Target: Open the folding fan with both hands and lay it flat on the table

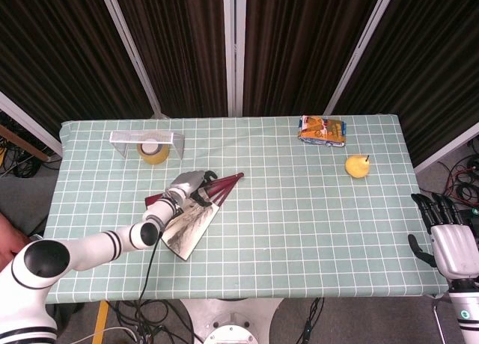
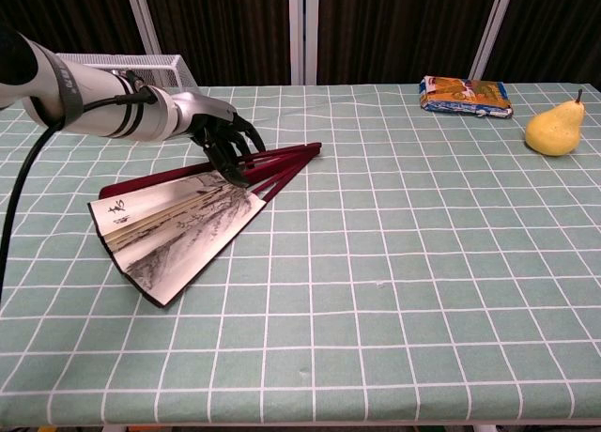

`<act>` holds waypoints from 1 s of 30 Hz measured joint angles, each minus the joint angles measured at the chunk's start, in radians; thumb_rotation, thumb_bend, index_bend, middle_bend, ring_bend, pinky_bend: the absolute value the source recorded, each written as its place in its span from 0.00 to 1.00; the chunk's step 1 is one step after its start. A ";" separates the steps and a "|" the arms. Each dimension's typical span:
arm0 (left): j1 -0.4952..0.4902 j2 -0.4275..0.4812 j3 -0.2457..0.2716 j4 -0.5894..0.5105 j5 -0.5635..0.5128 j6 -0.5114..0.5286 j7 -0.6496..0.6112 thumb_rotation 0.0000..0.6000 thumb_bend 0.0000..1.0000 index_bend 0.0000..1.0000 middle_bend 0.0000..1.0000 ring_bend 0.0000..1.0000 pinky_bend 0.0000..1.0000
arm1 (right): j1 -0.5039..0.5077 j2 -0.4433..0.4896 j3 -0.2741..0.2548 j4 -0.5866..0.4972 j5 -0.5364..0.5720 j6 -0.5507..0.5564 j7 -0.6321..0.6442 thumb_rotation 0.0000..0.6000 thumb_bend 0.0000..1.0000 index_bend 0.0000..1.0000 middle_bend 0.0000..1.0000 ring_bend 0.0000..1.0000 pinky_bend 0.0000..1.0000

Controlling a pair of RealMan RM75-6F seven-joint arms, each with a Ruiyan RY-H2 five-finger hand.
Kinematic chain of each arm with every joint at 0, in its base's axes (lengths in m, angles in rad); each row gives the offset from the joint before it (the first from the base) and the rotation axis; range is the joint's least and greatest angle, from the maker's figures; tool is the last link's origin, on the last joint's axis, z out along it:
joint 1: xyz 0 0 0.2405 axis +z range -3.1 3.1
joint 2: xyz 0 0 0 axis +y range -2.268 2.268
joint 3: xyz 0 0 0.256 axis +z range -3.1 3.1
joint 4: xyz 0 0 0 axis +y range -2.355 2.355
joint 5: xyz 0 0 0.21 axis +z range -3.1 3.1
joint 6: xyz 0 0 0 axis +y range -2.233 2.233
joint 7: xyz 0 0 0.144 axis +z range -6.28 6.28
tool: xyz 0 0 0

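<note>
Your left hand (image 2: 223, 143) rests fingers-down on the dark red ribs of the folding fan (image 2: 178, 222), near where the ribs gather toward the pivot; it touches and presses the sticks, though whether any finger has actually closed around one cannot be told from either view. The fan lies on the green checked tablecloth (image 1: 299, 209) at about 9 o'clock from the table's centre in the head view, partly spread — a narrow wedge of painted paper is showing, with its pivot end pointing toward 2 o'clock and the paper edge toward 7 o'clock. Your right hand (image 1: 447, 235) hangs off the table's edge at roughly 4 o'clock, well apart from the fan, fingers straight and apart, holding nothing. Judged from this, the job is perhaps a third done: the fan is down on the table and started, but the leaf is far short of a full half-circle and only one hand is engaged. What is left, as it appears — bring the right hand across to pin one guard stick, sweep the other guard round to spread the folds, then release with the fan lying flat. Elsewhere on the cloth, a wire basket (image 1: 146, 139) with a yellow roll of tape (image 1: 153, 151) sits at 10 o'clock, a snack packet (image 1: 322, 130) at 1 o'clock, and a yellow pear (image 1: 358, 165) at 2 o'clock, none near the work.
</note>
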 measured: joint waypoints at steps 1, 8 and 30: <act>-0.004 0.000 0.004 0.000 -0.003 -0.002 -0.003 1.00 0.26 0.22 0.29 0.23 0.34 | 0.000 0.000 0.000 0.000 0.000 0.000 0.000 1.00 0.32 0.06 0.10 0.00 0.00; -0.042 -0.010 0.041 0.029 -0.031 -0.015 -0.020 1.00 0.30 0.29 0.35 0.30 0.37 | -0.003 -0.001 0.001 0.004 0.009 -0.004 0.008 1.00 0.32 0.06 0.10 0.00 0.00; -0.083 -0.034 0.135 0.050 -0.026 0.032 -0.016 1.00 0.38 0.54 0.59 0.53 0.60 | -0.001 -0.005 0.010 0.011 0.020 -0.006 0.018 1.00 0.32 0.06 0.10 0.00 0.00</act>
